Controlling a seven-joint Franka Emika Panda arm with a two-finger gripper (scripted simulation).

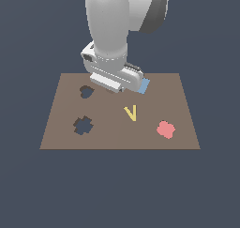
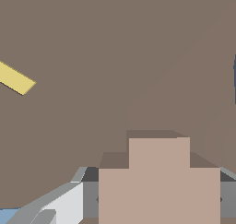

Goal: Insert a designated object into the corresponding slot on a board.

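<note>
Hovering low over the board [image 1: 154,88], the gripper [image 1: 112,87] hides its fingers from the exterior view. Only the wrist view shows the tan piece [image 2: 159,181] clamped between the grey fingers [image 2: 90,195]. The jagged slot [image 1: 83,125] lies toward seven o'clock of the hand, near the board's front left corner.

Arm reaching straight down from above, wrist low over the far side, hand tilted a bit toward the exterior view's right. Gripper [image 1: 114,87] basically hidden under the hand, but the wrist view shows the jaws closed on a tan piece.
</note>
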